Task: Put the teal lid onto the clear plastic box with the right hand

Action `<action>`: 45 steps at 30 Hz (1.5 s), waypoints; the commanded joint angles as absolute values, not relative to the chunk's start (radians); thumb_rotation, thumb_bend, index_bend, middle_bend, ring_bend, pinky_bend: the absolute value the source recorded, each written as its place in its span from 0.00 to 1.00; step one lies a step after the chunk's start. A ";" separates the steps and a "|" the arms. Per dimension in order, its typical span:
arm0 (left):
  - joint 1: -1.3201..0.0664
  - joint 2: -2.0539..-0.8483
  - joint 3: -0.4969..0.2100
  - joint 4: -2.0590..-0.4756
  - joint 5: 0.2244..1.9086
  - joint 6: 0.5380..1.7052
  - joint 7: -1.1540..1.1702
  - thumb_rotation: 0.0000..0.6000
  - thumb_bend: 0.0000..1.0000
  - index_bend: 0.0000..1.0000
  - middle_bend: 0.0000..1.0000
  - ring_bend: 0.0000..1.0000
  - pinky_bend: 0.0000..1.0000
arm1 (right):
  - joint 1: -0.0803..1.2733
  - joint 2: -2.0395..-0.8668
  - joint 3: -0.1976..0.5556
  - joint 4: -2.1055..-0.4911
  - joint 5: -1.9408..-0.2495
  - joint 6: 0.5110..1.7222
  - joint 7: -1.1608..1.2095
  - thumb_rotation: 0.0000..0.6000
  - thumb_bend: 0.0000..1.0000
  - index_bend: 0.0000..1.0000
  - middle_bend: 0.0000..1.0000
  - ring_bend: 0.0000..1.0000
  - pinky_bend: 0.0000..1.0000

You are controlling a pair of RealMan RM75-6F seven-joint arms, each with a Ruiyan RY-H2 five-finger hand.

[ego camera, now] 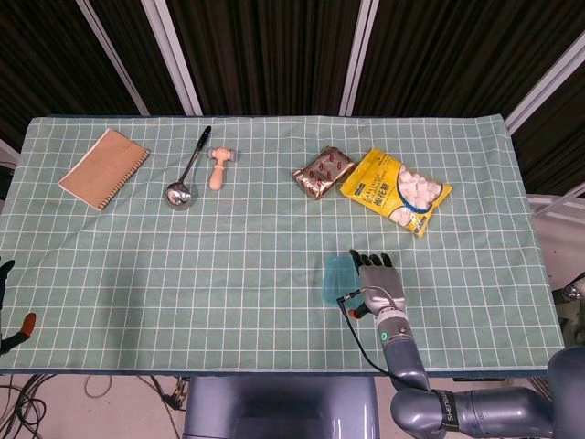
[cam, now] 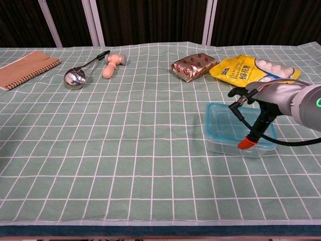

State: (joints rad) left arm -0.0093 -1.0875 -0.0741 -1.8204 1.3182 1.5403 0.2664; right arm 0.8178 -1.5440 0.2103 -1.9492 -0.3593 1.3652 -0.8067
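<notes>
The clear plastic box (cam: 226, 146) stands on the green checked cloth at the front right, with the teal lid (cam: 223, 123) lying on top of it. In the head view only the left strip of the lid (ego camera: 334, 277) shows beside my right hand (ego camera: 377, 282). My right hand (cam: 271, 95) lies over the right part of the lid with its fingers stretched out and grips nothing. Its orange thumb tip (cam: 245, 143) sits at the lid's front rim. My left hand (ego camera: 11, 311) shows only partly at the far left edge, fingers apart and empty.
Along the back lie a brown spiral notebook (ego camera: 103, 167), a metal ladle (ego camera: 186, 174), a small wooden mallet (ego camera: 219, 167), a red foil packet (ego camera: 323, 173) and a yellow snack bag (ego camera: 396, 190). A black cable (cam: 261, 131) runs from my right hand across the box.
</notes>
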 commanded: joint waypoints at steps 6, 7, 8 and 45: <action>-0.010 -1.087 -0.074 -1.821 1.318 1.540 0.266 1.00 0.32 0.08 0.00 0.00 0.00 | 0.818 -1.552 0.212 -1.940 -0.357 1.363 -0.809 1.00 0.21 0.00 0.51 0.12 0.00; -0.010 -1.087 -0.074 -1.821 1.318 1.540 0.266 1.00 0.32 0.08 0.00 0.00 0.00 | 0.819 -1.554 0.213 -1.937 -0.357 1.362 -0.809 1.00 0.21 0.00 0.51 0.12 0.00; -0.010 -1.087 -0.074 -1.821 1.318 1.540 0.266 1.00 0.32 0.08 0.00 0.00 0.00 | 0.819 -1.555 0.214 -1.935 -0.357 1.361 -0.809 1.00 0.21 0.00 0.51 0.12 0.00; -0.010 -1.087 -0.075 -1.822 1.315 1.539 0.267 1.00 0.32 0.08 0.00 0.00 0.00 | 0.832 -1.513 0.228 -1.967 -0.303 1.299 -0.821 1.00 0.20 0.00 0.06 0.00 0.00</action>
State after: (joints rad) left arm -0.0101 -1.0868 -0.0748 -1.8217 1.3148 1.5394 0.2666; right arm 0.8309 -1.5139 0.2277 -1.9661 -0.3037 1.3002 -0.8214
